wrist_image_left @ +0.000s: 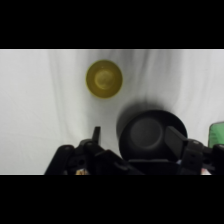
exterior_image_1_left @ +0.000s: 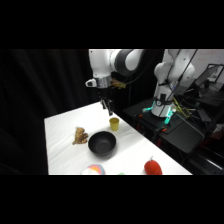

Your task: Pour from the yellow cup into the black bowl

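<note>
Fingers (wrist_image_left: 132, 137) apart, empty, hanging above worktop (exterior_image_1_left: 60, 150); yellow cup (wrist_image_left: 104, 78) upright at frame's upper centre, black bowl (wrist_image_left: 150, 132) between them.

Yellow cup (wrist_image_left: 104, 78) beyond black bowl (wrist_image_left: 150, 132), bowl between parted pincer (wrist_image_left: 134, 139) fingers (wrist_image_left: 96, 134).

The white arm reaches from its base at the upper right over the table, wrist pointing straight down. The gripper (exterior_image_1_left: 106, 106) hangs above the surface — its two black fingers (wrist_image_left: 96, 136) stand spread apart, holding nothing.
</note>
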You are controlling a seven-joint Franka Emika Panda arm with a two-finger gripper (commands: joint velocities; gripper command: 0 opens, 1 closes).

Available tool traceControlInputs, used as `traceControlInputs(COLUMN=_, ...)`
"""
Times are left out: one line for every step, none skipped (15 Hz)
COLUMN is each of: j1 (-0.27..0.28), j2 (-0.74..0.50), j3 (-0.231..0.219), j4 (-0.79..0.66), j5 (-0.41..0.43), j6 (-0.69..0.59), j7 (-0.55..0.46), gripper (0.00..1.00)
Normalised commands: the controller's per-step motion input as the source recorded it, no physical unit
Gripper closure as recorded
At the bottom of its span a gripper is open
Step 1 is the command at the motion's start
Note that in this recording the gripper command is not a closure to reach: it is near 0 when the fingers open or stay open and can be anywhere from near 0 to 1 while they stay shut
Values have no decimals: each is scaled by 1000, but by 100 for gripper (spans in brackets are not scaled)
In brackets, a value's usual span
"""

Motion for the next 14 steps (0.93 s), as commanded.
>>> traceControlInputs(j1=-28, j2=-181, j3=-12, j4=-335, j5=160, j6=344, j7=-105, gripper=0)
traceControlInputs(j1=-23, j2=-156, j3=-6, j4=-331, j5=177, j6=383, j7=-93, gripper=0)
traceControlInputs(j1=-23, j2=-140, j3=-4, j4=-316, j5=179, j6=390, j7=-90, gripper=0)
traceControlInputs(j1=-28, j2=-127, j3=-8, j4=-315, j5=177, j6=380, j7=-88, gripper=0)
traceControlInputs(j1=-32, j2=-126, j3=-11, j4=-302, j5=167, j6=350, j7=-94, gripper=0)
traceControlInputs(j1=-39, j2=-118, j3=-16, j4=-290, j5=154, j6=335, j7=-109, gripper=0)
traceControlInputs(j1=-45, j2=-98, j3=-20, j4=-272, j5=130, j6=328, j7=-100, gripper=0)
traceControlInputs(j1=-49, j2=-66, j3=-22, j4=-236, j5=128, j6=300, j7=-101, gripper=0)
traceControlInputs(j1=-49, j2=-29, j3=-19, j4=-210, j5=121, j6=283, j7=-91, gripper=0)
traceControlInputs(j1=-44, j2=-9, j3=-14, j4=-181, j5=103, j6=266, j7=-79, gripper=0)
traceControlInputs(j1=-37, j2=21, j3=-7, j4=-155, j5=91, j6=264, j7=-67, gripper=0)
traceControlInputs(j1=-29, j2=47, j3=-1, j4=-127, j5=79, j6=261, j7=-47, gripper=0)
traceControlInputs(j1=-24, j2=74, j3=7, j4=-108, j5=96, j6=264, j7=-53, gripper=0)
traceControlInputs(j1=-20, j2=94, j3=19, j4=-89, j5=137, j6=254, j7=-81, gripper=0)
